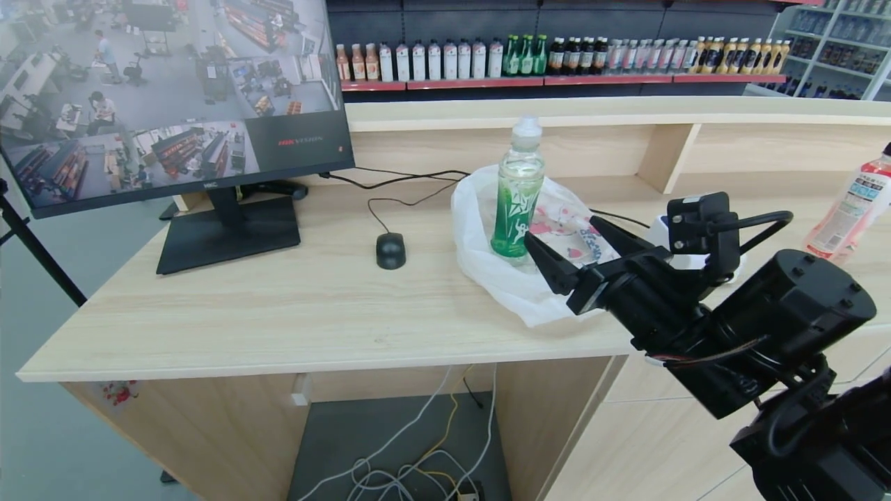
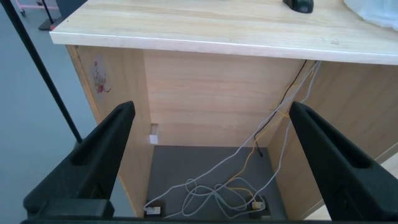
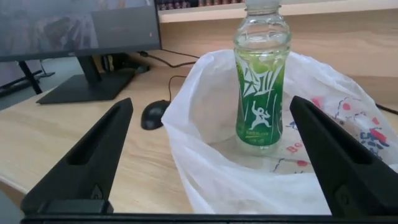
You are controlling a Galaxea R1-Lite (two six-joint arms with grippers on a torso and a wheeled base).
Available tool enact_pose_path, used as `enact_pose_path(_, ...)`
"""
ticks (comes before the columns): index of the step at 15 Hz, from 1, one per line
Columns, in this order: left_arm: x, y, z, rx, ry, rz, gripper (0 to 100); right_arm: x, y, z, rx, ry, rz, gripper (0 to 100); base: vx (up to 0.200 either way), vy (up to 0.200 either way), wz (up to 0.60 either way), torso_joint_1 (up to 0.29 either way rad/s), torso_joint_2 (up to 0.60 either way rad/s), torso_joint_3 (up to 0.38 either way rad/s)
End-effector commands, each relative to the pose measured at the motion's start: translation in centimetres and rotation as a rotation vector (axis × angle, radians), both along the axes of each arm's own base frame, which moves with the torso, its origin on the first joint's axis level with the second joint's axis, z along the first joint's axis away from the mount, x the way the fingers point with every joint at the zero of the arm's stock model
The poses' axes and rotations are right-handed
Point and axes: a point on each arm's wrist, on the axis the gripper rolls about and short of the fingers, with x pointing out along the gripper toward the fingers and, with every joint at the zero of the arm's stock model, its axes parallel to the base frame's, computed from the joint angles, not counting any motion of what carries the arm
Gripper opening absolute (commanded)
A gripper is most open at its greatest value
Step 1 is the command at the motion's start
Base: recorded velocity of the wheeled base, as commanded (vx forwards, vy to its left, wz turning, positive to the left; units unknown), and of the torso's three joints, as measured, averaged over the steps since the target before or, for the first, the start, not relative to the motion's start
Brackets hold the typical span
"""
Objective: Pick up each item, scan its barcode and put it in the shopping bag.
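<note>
Wooden checkout counter [image 1: 278, 313] in a shop, head view: monitor [image 1: 174, 90] and mouse [image 1: 390, 250] to the left, green bottle [image 1: 517, 202] upright inside the white shopping bag [image 1: 480, 264], pink bottle [image 1: 853, 209] well apart at the right edge. Right gripper [image 1: 560, 228] hovers just beside the bag, fingers spread. Left wrist view: left gripper [image 2: 211, 109] spread wide, holding nothing, below the counter edge facing cables [image 2: 230, 186]. Right wrist view: bottle stands between the spread fingers' line of sight, untouched.

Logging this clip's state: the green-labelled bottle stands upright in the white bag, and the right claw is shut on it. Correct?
Not quite: the right claw is open, holding nothing. The green-labelled bottle does stand upright in the white bag. The right wrist view shows it.
</note>
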Motion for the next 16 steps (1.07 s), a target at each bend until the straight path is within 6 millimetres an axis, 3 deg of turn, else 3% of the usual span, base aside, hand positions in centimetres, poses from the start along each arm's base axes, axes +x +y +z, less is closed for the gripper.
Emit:
enact_pose_path(1, 0.0, 0.0, -0.02, -0.001, 0.002, 0.001, 100, 0.15, 0.09, -0.15, 0.0, 0.003, 0.0, 100, 0.0, -0.2, 0.0, -0.002, 0.0, 0.002)
enact_pose_path(16, 0.0, 0.0, -0.02, -0.007, 0.001, 0.001, 100, 0.34, -0.07, 0.52, 0.005, -0.025, -0.013, 100, 0.0, -0.2, 0.0, 0.005, 0.0, 0.004)
